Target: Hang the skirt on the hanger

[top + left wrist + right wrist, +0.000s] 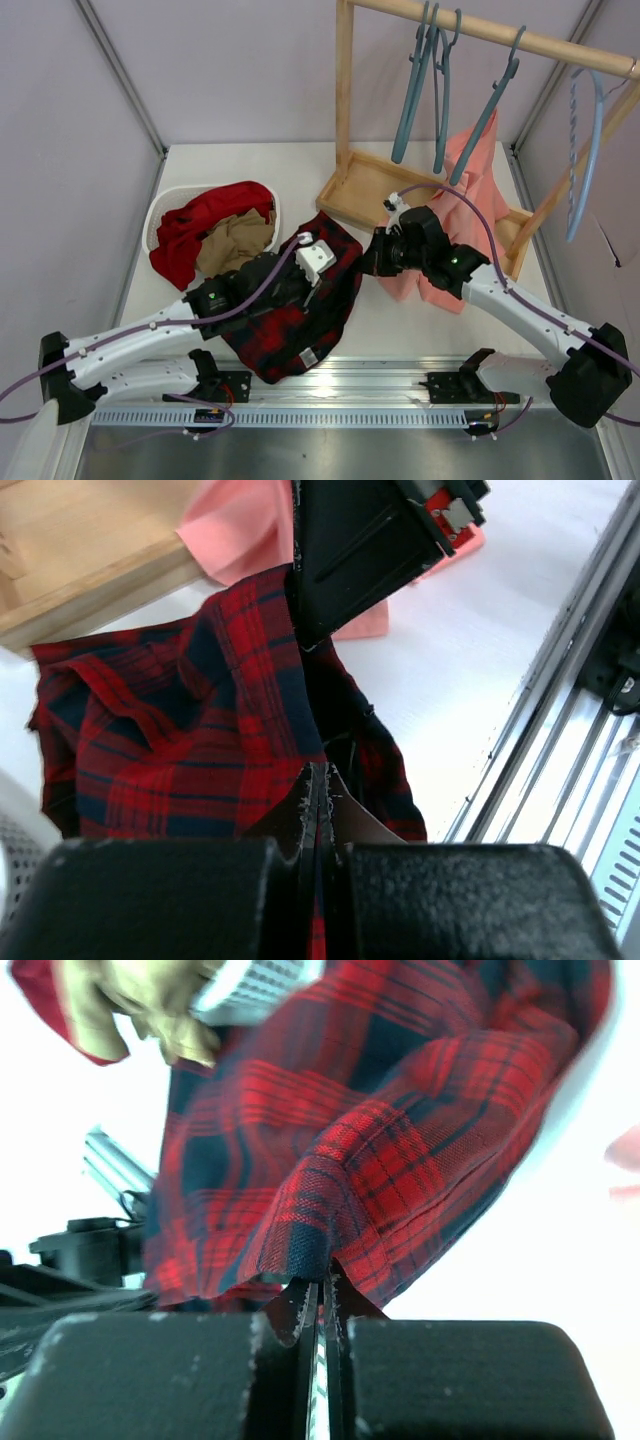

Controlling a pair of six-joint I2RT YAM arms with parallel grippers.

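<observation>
Skirt [300, 320] pinched by right hand [322, 1285], three slate-blue hangers [411, 100], one paler hanger [593, 150]

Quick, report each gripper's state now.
Left gripper: closed, holding nothing.
Right gripper: closed, pinching a fold of the skirt.

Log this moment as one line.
left gripper: shut, empty | right gripper: shut on skirt | skirt: not yet on hanger | hanger: hanging on rail
</observation>
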